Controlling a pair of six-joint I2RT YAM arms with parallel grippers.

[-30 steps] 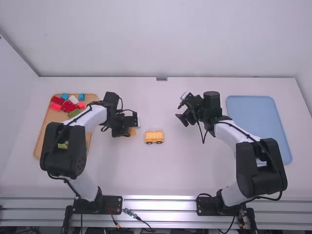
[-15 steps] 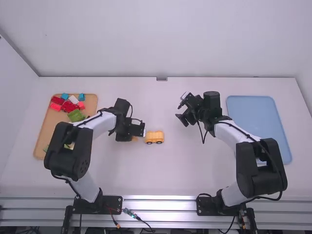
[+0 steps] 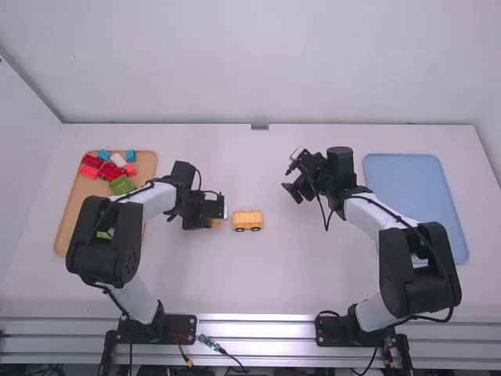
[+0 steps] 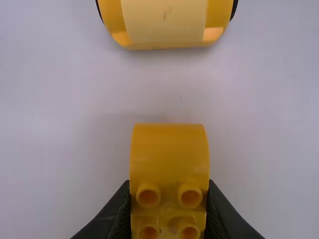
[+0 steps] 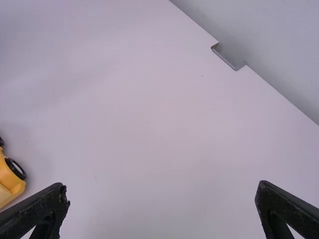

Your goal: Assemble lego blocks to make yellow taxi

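One curved yellow block (image 4: 169, 154), studded, pinched between the two fingers of the left gripper (image 3: 212, 221), its smooth rounded end projecting past the fingertips towards the wheeled yellow car base (image 3: 247, 221), near but apart. One right gripper (image 3: 288, 178), fingers spread wide, above the white table (image 3: 274, 274), the car base well outside its fingers.

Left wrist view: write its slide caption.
Black pincer gripping a studded yellow plastic block near a wheeled yellow toy body.
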